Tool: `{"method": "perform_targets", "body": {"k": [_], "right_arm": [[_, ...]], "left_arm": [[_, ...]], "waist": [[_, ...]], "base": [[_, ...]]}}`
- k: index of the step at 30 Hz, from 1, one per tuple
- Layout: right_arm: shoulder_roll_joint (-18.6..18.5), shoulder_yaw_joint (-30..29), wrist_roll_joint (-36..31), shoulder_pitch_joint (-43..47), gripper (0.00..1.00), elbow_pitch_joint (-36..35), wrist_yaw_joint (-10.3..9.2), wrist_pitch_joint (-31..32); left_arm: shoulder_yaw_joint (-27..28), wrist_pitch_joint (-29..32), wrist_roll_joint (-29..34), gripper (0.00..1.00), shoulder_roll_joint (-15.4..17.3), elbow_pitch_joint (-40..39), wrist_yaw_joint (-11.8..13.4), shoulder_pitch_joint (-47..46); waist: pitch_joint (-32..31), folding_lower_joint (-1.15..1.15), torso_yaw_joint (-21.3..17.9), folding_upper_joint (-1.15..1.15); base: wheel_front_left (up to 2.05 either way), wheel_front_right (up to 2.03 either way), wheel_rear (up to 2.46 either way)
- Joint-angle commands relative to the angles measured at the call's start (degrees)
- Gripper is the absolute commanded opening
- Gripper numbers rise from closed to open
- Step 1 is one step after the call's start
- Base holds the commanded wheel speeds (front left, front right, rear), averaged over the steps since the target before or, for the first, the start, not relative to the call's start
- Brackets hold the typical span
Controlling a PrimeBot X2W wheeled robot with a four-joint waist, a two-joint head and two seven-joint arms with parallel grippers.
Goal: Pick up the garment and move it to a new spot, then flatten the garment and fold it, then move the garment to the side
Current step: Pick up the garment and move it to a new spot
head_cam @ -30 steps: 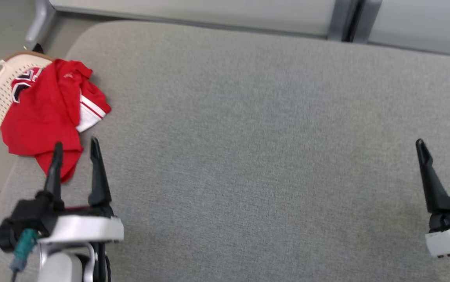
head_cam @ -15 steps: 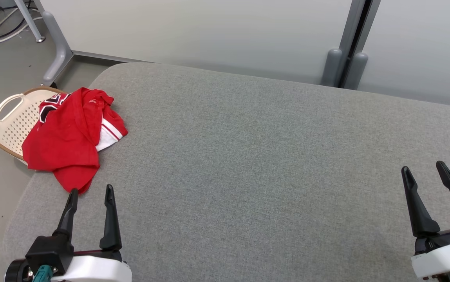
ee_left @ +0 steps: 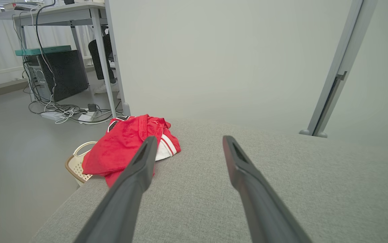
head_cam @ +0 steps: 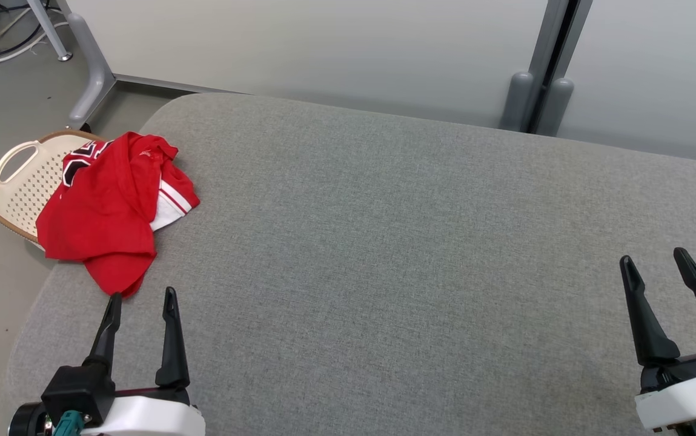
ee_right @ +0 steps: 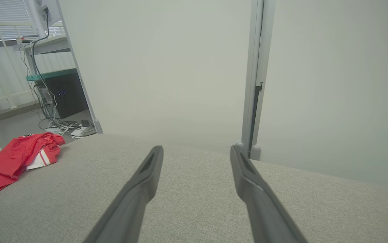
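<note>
The red garment [head_cam: 105,212], with white and black trim, lay crumpled at the far left corner of the grey padded surface [head_cam: 384,242]. Part of it rested on the padding and part hung over the left edge onto a cream perforated basket [head_cam: 17,181] that jutted out over the floor beside the surface. No finger touched the cloth.

The left gripper [head_cam: 142,295] hovered over the near left of the padding, just near-side of the garment's lowest red fold. Its two dark fingers stood wide apart and held nothing. The right gripper [head_cam: 653,256] was well apart from the garment, over the near right of the surface, its fingers likewise spread wide and empty.

Beyond the far edge stood a pale partition panel [head_cam: 323,42] with a grey post [head_cam: 550,36]. Farther left, a desk leg [head_cam: 90,66] rose from the floor, and the left wrist view showed a dark computer tower [ee_left: 58,72] with a tangle of cables [ee_left: 65,113] under the desk.
</note>
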Motion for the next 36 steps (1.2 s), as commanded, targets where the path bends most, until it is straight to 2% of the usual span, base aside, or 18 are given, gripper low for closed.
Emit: {"method": "perform_targets", "body": {"k": [1, 8, 15, 21, 30, 36], "right_arm": [[-0.26, -0.27, -0.12, 0.36, 1.00, -0.33, 0.00, 0.15], [-1.10, -0.82, -0.25, -0.86, 1.00, -2.12, 0.00, 0.92], [-3.48, -1.88, 0.16, -3.31, 1.00, -5.78, 0.00, 2.51], [-6.69, -3.20, 0.84, -6.31, 1.00, -8.62, 0.00, 3.95], [-10.32, -3.49, 2.21, -10.41, 1.00, -10.73, 0.00, 4.09], [-11.26, -3.98, 2.67, -11.29, 1.00, -10.95, 0.00, 3.95]], "left_arm": [[0.01, -0.36, -0.13, 1.00, 0.31, 0.10, 0.19, -0.55], [0.28, -1.71, -1.31, 1.00, 0.33, 2.17, 0.10, -3.61], [2.27, -3.99, -4.48, 1.00, 0.62, 12.26, -1.42, -14.43], [5.33, -5.87, -8.52, 1.00, 1.74, 27.02, -3.39, -28.03], [9.24, -6.98, -13.56, 1.00, 6.45, 54.38, -8.36, -46.83], [9.19, -7.12, -14.24, 1.00, 7.73, 63.17, -9.61, -52.48]], "waist": [[0.11, 0.00, 0.09, 0.00], [2.89, 0.00, 0.24, 0.00], [10.70, 0.00, -0.25, 0.00], [19.27, 0.00, -1.35, 0.00], [28.38, 0.00, -3.67, 0.00], [30.76, 0.00, -3.95, 0.00]], "base": [[0.00, 0.00, 0.00], [0.00, 0.00, 0.00], [0.00, 0.00, 0.00], [0.00, 0.00, 0.00], [0.00, 0.00, 0.00], [0.00, 0.00, 0.00]]}}
